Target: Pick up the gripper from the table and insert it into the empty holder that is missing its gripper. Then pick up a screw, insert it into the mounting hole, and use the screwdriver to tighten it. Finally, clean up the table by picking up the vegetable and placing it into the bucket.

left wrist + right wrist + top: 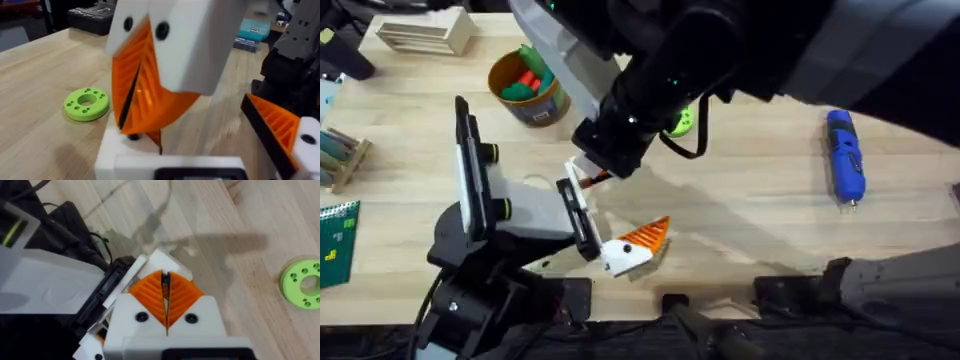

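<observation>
Jaws of the right gripper (165, 296) are pressed together, orange ribbed pads meeting along a thin dark seam. Those of the left gripper (610, 228) stand spread, both fingers orange-tipped, with the right gripper's tips lowered just beside one finger. One blue screwdriver (844, 157) lies well apart at 3 o'clock on the light wooden table (760, 210). One bucket (528, 92) sits at 11 o'clock, green and red vegetables inside. One green ring (682, 122) lies near 12 o'clock. Dark clutter edges the room beyond.
</observation>
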Motion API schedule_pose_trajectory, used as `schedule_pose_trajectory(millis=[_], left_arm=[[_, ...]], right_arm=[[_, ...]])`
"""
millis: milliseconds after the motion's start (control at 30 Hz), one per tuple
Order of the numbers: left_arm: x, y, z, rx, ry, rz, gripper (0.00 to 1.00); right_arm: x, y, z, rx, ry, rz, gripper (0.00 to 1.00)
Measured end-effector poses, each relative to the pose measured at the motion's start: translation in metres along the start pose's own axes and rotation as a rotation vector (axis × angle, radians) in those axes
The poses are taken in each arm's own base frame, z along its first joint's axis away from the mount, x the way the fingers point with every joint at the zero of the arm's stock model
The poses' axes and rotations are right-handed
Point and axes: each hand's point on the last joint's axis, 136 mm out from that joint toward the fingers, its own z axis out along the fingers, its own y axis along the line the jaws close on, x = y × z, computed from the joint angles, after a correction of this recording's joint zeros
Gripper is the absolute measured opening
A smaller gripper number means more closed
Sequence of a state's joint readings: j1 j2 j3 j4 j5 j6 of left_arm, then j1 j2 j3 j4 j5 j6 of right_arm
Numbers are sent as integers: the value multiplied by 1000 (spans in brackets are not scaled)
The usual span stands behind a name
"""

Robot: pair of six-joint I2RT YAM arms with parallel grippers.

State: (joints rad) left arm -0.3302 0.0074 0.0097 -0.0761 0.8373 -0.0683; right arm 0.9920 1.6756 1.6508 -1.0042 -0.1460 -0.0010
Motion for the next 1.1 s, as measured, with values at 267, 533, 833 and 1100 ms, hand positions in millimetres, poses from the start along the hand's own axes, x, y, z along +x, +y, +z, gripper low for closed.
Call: schedule_pose_trajectory(millis=[267, 533, 833, 1100], left_arm=[[0, 1, 0, -4, 0, -1, 987], [0, 1, 0, -4, -1, 10, 987], [0, 1, 0, -4, -1, 10, 987], [0, 1, 0, -4, -1, 9, 889]], right_arm=[[3, -2, 0, 11, 12, -1, 431], [29, -48, -35, 124, 47, 166, 906], [75, -59, -89, 143, -101, 316, 907], [146, -11, -103, -58, -275, 355, 912]])
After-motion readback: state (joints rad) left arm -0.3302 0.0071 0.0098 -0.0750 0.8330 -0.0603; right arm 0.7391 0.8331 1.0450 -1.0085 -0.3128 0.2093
